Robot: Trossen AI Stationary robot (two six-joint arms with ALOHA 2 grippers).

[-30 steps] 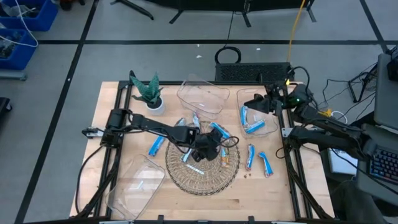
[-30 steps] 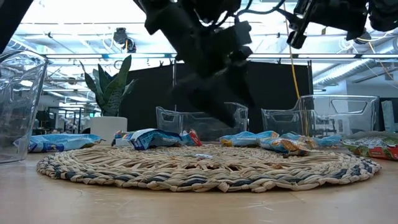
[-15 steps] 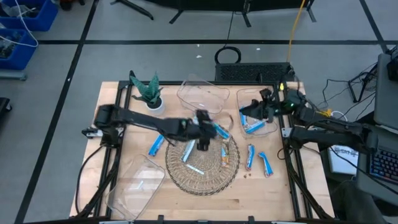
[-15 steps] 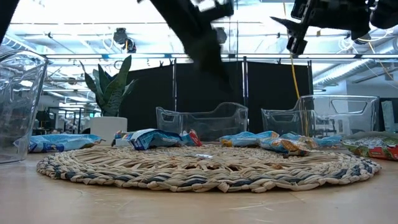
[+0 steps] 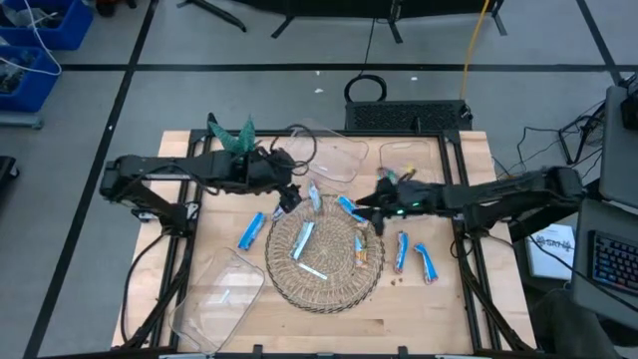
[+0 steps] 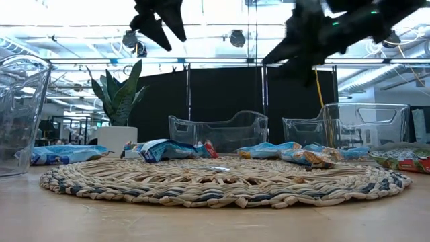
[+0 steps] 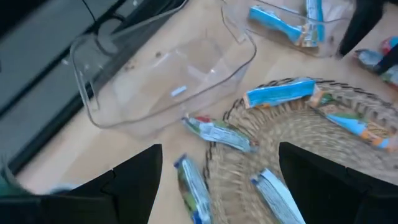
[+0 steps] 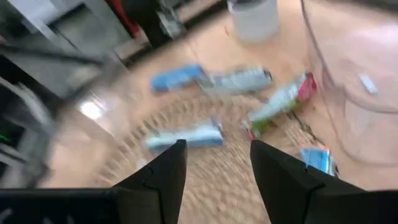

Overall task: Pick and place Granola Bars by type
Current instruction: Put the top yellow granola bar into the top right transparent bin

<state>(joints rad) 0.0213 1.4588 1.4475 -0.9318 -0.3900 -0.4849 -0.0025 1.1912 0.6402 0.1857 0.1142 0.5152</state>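
Woven mat [image 5: 324, 274] w/ granola bars [image 5: 302, 240], both hands prob. empty above

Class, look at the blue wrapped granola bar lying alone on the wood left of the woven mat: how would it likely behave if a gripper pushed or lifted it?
The blue granola bar lies flat and long, so it would probably slide, not roll. Its glossy wrapper suggests it may slip between fingers. It looks small and thin, so likely light, with crinkly wrapper ends that flex.

Glossy foil granola bars [image 5: 249, 232], rough woven mat [image 5: 329, 289] — clear plastic bin [image 5: 214, 294], matt wood table [image 5: 419, 319]
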